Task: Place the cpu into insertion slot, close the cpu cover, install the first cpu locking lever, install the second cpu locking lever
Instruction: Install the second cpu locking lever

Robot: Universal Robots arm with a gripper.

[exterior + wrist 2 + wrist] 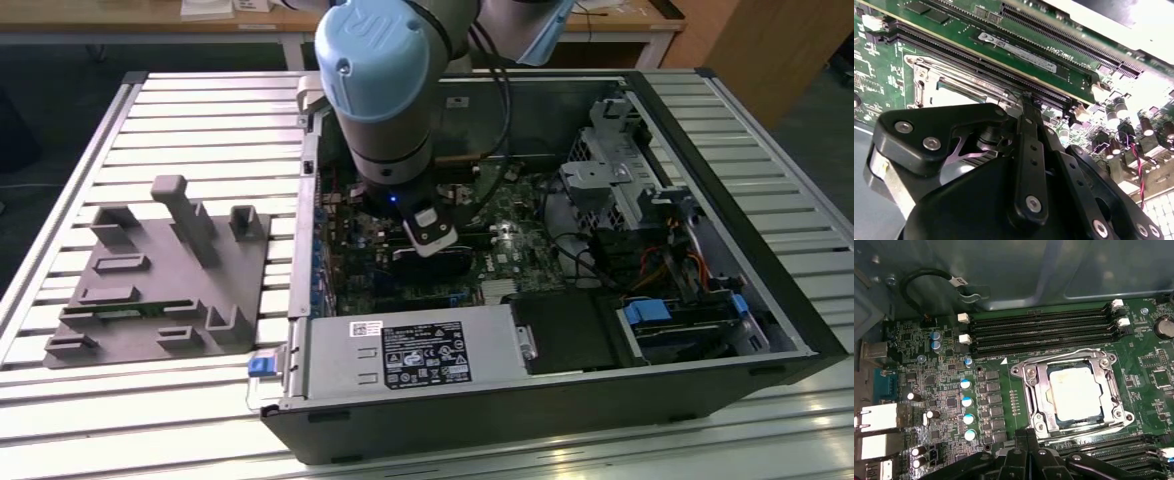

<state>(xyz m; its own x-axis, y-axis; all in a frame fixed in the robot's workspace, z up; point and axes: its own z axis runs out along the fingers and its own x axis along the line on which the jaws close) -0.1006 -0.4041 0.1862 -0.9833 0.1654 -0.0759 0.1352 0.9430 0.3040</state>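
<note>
Silver cpu (1074,393) seated in insertion slot (1072,426), cpu cover (1034,390) down; gripper (1026,440) poised beside, jaws apparently closed, gripping nothing.

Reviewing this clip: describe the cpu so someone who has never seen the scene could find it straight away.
Start at the open computer case and its green motherboard. In the first wrist view, beside the bank of long black memory slots, sits a square socket framed by the silver cpu cover. The cpu is the pale, flat, plain square inside that frame, unlike the surrounding small dark chips and round capacitors.
</note>
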